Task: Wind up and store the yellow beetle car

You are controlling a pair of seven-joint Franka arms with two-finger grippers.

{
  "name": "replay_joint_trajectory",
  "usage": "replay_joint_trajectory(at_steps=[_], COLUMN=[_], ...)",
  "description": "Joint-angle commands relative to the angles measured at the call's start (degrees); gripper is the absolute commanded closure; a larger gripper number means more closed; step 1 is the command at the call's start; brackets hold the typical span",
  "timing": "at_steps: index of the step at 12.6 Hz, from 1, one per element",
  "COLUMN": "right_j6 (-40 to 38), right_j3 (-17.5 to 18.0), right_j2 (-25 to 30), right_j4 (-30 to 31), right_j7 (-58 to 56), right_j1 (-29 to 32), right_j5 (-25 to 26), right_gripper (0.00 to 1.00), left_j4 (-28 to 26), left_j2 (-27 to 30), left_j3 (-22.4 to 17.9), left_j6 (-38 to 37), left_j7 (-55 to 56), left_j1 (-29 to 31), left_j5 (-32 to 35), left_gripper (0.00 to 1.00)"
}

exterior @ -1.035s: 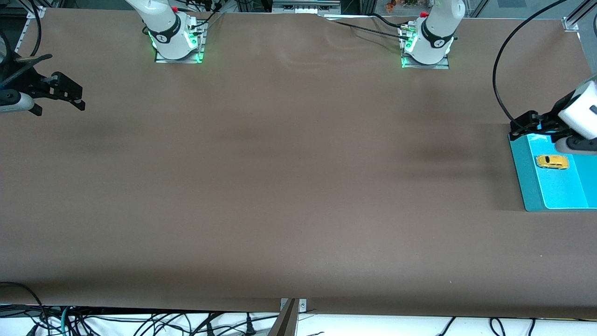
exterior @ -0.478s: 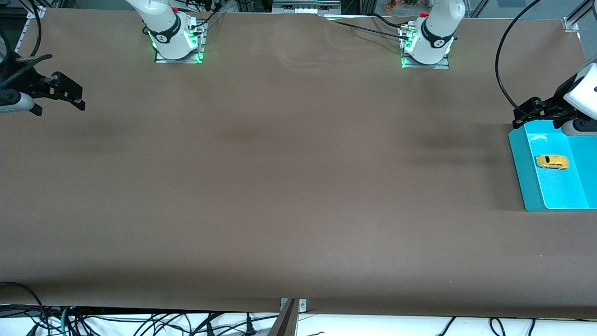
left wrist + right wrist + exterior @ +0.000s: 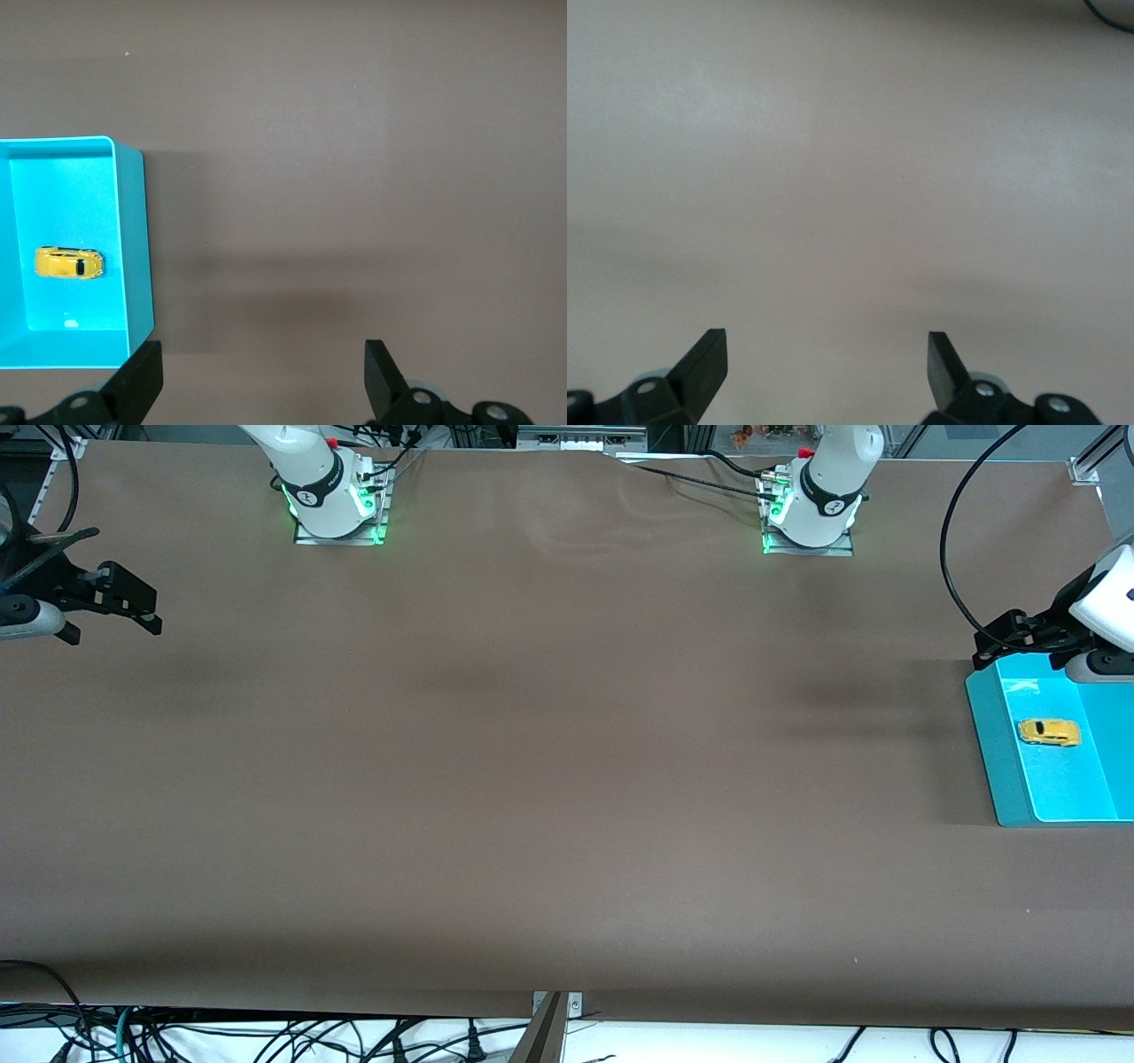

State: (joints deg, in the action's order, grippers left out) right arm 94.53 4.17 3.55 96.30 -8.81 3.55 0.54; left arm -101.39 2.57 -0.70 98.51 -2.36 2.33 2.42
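Brown desk (image 3: 532,779), mostly bare, cables along the edge nearest the front camera. Teal tray (image 3: 988,753) sits at the left arm's end of the desk, with the yellow beetle car (image 3: 1049,732) inside it, upright on its wheels.

Left tool (image 3: 997,651) hangs over the tray's edge farthest from the front camera, fingers spread wide and holding nothing. The left wrist view shows the car (image 3: 68,263) apart from both fingers (image 3: 137,381).

Right tool (image 3: 133,607) waits over bare desk at the right arm's end, released and empty.

Key relation: the car lies nearer the front camera than the tray edge under the left tool. Its long axis runs along the desk's length, roughly end to end. Left arm is by far the closer one.

Judgement: storing looks done.
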Motion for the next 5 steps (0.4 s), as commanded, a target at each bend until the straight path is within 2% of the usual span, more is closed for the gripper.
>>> replay_joint_trajectory(at_steps=[1, 5], right_j6=[-0.92, -0.92], right_j3=[-0.21, -0.21], right_j2=[-0.21, -0.12], right_j4=[-1.21, -1.21], right_j7=[0.72, 0.72], right_j1=[-0.3, -0.3], right_j5=[0.61, 0.69], right_gripper=[0.0, 0.0], left_j4=[-0.39, 0.49], left_j2=[0.68, 0.24], left_j3=[-0.62, -0.71], left_j6=[0.19, 0.19], left_j7=[0.08, 0.08], left_j1=[-0.66, -0.66], left_j5=[-0.75, -0.75], left_gripper=[0.0, 0.0])
